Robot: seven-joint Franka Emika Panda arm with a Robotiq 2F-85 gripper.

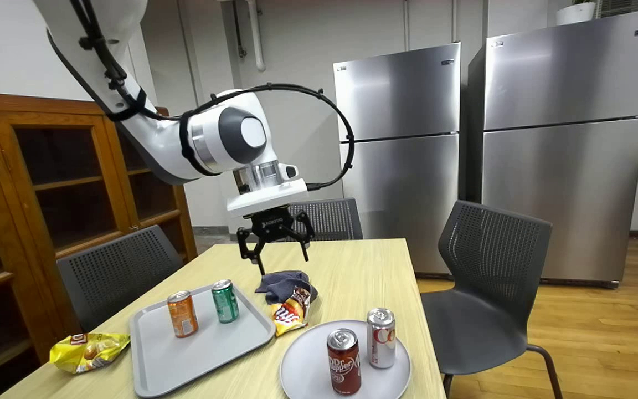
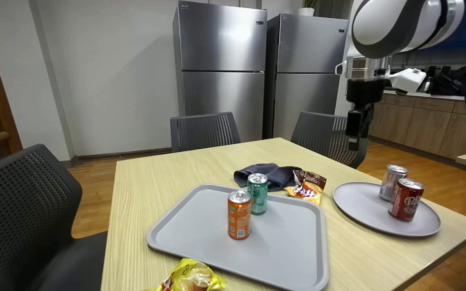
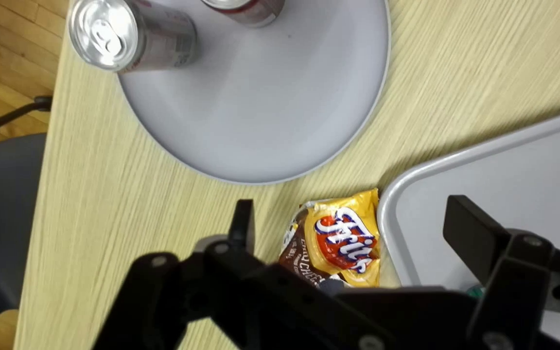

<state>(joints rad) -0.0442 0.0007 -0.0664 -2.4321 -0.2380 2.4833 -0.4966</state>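
Two black fingers (image 3: 474,236) of the end effector (image 1: 284,266) stand wide apart, their tips well above the worktop (image 1: 358,277). In the wrist view, a Fritos Chili Cheese bag (image 3: 343,238) shows in the gap between those tips, but it lies lower down, on the worktop, just beside a rounded corner of a gray rectangular tray (image 2: 289,240); whether bag and tray touch, I cannot tell. A crumpled dark gray cloth (image 2: 275,178) lies next to the bag, the two overlapping in both exterior views.

Inside the tray, a green can (image 2: 258,196) stands upright near the far edge in an exterior view, with an orange can (image 2: 239,216), also upright, nearer the middle. A yellow chip bag (image 1: 89,353) lies just beside the tray's left edge in an exterior view, close to the worktop's left edge.

A round gray plate (image 3: 270,107) sits near the worktop's right edge in both exterior views, a strip of worktop separating it from the tray. It carries a Dr Pepper can (image 1: 344,363) and a silver can with red lettering (image 1: 381,339), both upright; the silver can is close to the plate's rim on the side of the worktop's right edge. Behind the worktop stand two stainless steel refrigerators (image 1: 402,177), and dark gray chairs (image 1: 493,244) are at its left, far and right edges.
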